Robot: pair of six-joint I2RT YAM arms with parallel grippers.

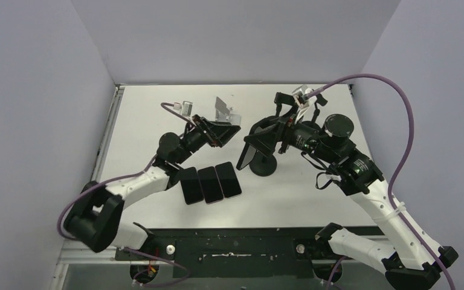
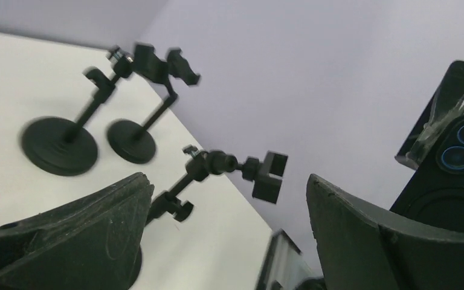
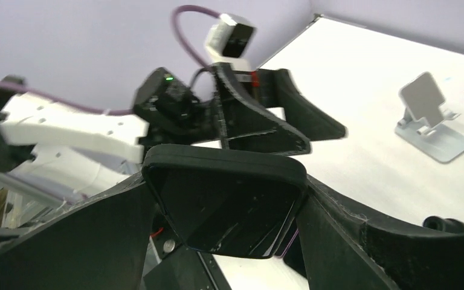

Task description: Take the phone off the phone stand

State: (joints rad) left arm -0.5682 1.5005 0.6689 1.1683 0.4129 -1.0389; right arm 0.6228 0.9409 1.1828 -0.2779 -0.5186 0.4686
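A black phone (image 3: 226, 208) sits upright between my right gripper's (image 3: 225, 181) two fingers, which press on its side edges. From above, this phone (image 1: 251, 151) tilts over the black phone stand (image 1: 264, 167) with its round base, the right gripper (image 1: 260, 142) on it. I cannot tell whether the stand's clamp still holds it. My left gripper (image 1: 223, 130) hovers just left of the phone, open with nothing between its fingers (image 2: 106, 223). The phone's back with two camera lenses (image 2: 459, 151) shows at the right of the left wrist view.
Three dark phones (image 1: 210, 183) lie side by side on the white table near the left arm. A pale stand (image 1: 225, 110) is behind the left gripper. More black clamp stands (image 2: 60, 140) are at the back right (image 1: 290, 103). Walls enclose the table.
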